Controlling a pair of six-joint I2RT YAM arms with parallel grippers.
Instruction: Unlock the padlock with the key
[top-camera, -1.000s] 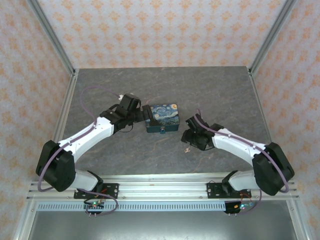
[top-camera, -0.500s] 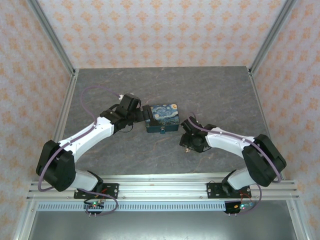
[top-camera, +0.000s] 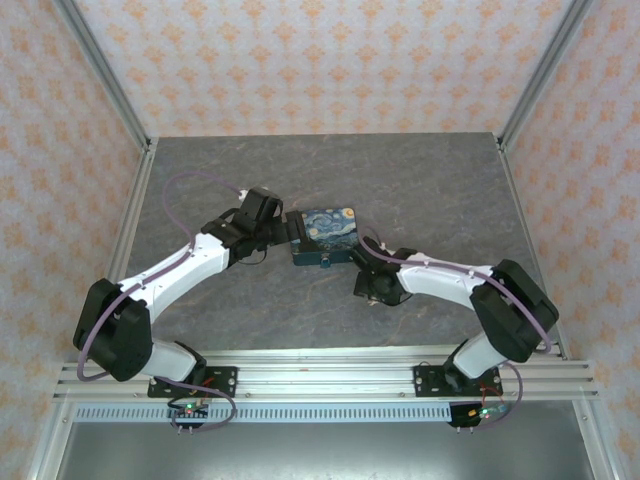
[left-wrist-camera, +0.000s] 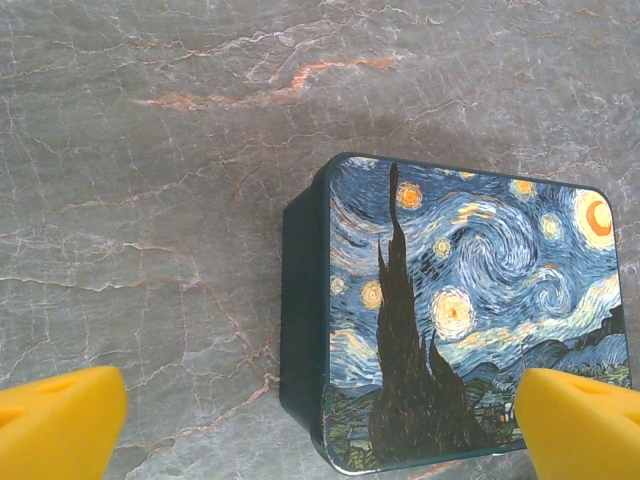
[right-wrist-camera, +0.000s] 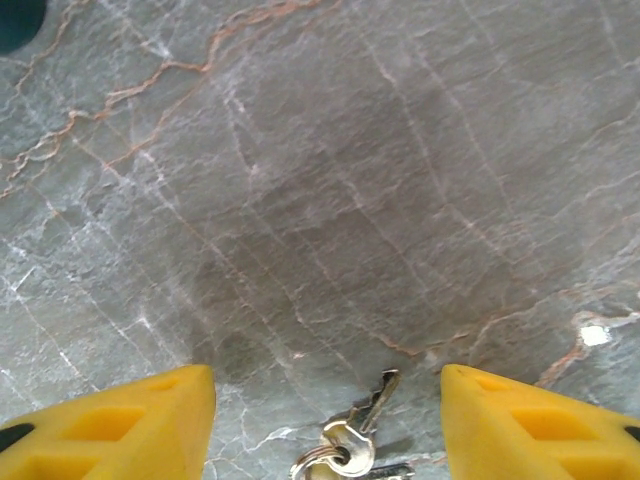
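Observation:
The key (right-wrist-camera: 372, 408) is small and silver, joined to a ring (right-wrist-camera: 333, 456) with another key, and lies flat on the grey stone table. My right gripper (right-wrist-camera: 325, 420) hangs open just above it, one yellow finger on each side, touching nothing. In the top view this right gripper (top-camera: 366, 284) is close to the near right corner of the painted blue box (top-camera: 328, 236). The padlock (top-camera: 324, 263) shows as a tiny dark speck on the box's near face. My left gripper (left-wrist-camera: 320, 430) is open wide around the box's (left-wrist-camera: 470, 310) left end.
The grey marbled table (top-camera: 440, 190) stretches behind and to the right of the box. Metal frame posts and patterned walls close it in on three sides. Both arm bases sit on the rail at the near edge.
My right arm has swung left toward the box and now covers the spot where the keys lay. The left arm and the box have not moved.

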